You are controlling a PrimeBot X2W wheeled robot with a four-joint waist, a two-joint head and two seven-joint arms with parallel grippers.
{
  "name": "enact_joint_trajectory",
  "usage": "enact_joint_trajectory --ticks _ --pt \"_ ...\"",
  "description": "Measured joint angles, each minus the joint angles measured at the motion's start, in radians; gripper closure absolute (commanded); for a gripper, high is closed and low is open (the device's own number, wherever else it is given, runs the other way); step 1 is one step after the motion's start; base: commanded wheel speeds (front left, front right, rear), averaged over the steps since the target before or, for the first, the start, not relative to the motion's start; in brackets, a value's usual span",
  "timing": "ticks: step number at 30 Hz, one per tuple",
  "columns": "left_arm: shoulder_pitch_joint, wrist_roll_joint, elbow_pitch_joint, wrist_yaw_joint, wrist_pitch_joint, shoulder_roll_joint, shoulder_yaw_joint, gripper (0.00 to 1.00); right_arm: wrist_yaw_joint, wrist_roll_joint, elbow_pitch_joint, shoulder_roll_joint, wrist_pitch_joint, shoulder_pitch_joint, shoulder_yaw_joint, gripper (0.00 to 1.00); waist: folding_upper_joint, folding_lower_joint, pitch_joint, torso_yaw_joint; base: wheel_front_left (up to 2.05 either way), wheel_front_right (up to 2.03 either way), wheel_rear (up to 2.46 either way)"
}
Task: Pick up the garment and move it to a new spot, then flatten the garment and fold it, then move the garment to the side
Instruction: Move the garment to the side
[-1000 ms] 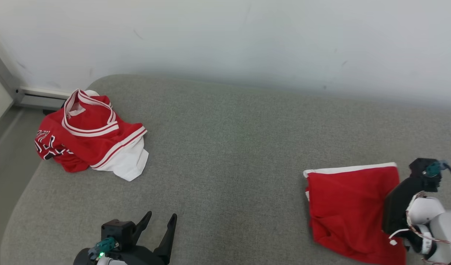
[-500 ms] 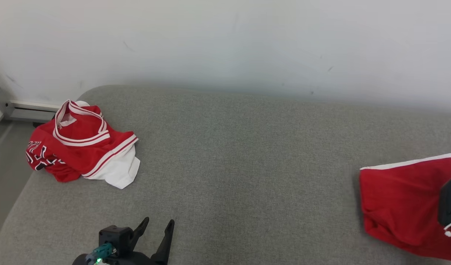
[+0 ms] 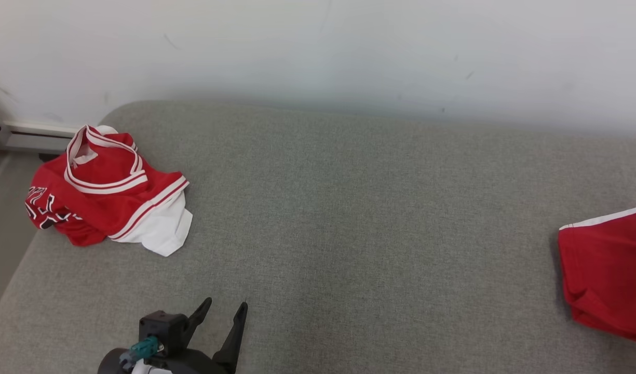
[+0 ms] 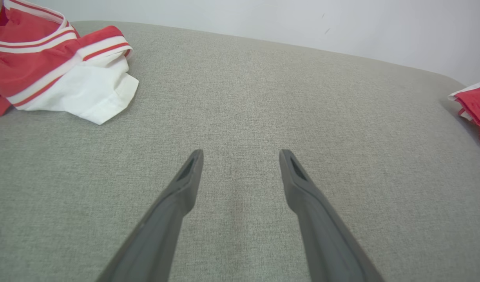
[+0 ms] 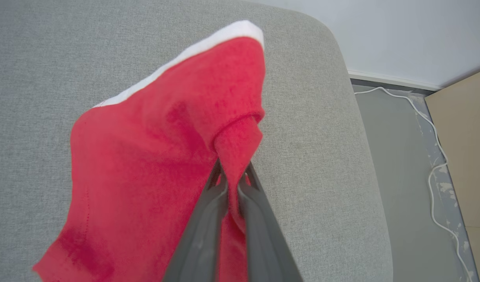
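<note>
The garment (image 3: 608, 270) is red with a white band, lying at the right edge of the head view on the grey cushion (image 3: 349, 208). In the right wrist view my right gripper (image 5: 232, 172) is shut on a bunched fold of the garment (image 5: 153, 156), which trails down and left over the cushion near its rounded end. My left gripper (image 3: 225, 303) stands open over bare cushion at the lower left, nothing between its fingers. In the left wrist view the left gripper (image 4: 241, 153) points across the cushion, with the garment (image 4: 473, 103) at the far right edge.
A second piece, a crumpled red and white jersey (image 3: 105, 192), lies at the cushion's left end, also at the upper left as the jersey (image 4: 48, 66). A pale wall (image 3: 318, 47) runs behind. Beyond the cushion's right end is floor with a white cable (image 5: 432, 156).
The head camera has turned. The red garment has slid rightward across the cushion, away from the jersey, and the right arm has left the head view. The left gripper has stayed put.
</note>
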Motion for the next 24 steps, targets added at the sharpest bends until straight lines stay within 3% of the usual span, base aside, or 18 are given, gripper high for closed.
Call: enact_joint_trajectory --ticks 9,22,23,24 --pt "-0.019 0.003 -0.018 0.000 0.009 0.008 0.004 0.00 -0.001 -0.050 0.020 -0.026 -0.072 -0.028 0.006 1.00 0.0000 0.0001 0.055 0.008 0.00 0.00 0.00" --pt "-0.059 0.006 -0.020 0.000 0.017 0.007 0.004 0.00 -0.036 -0.110 0.098 -0.059 -0.148 -0.050 0.018 1.00 0.0000 0.0001 0.085 0.011 0.00 0.00 0.00" --pt "-0.059 0.006 -0.020 0.000 0.017 0.009 0.004 0.00 -0.044 -0.115 0.100 -0.059 -0.155 -0.051 0.018 0.96 0.0000 0.0002 0.086 0.011 0.00 0.00 0.00" --pt "-0.059 0.006 -0.020 0.000 0.018 0.010 0.004 0.00 -0.045 -0.116 0.101 -0.059 -0.161 -0.051 0.018 0.51 0.0000 0.0001 0.086 0.011 0.00 0.00 0.00"
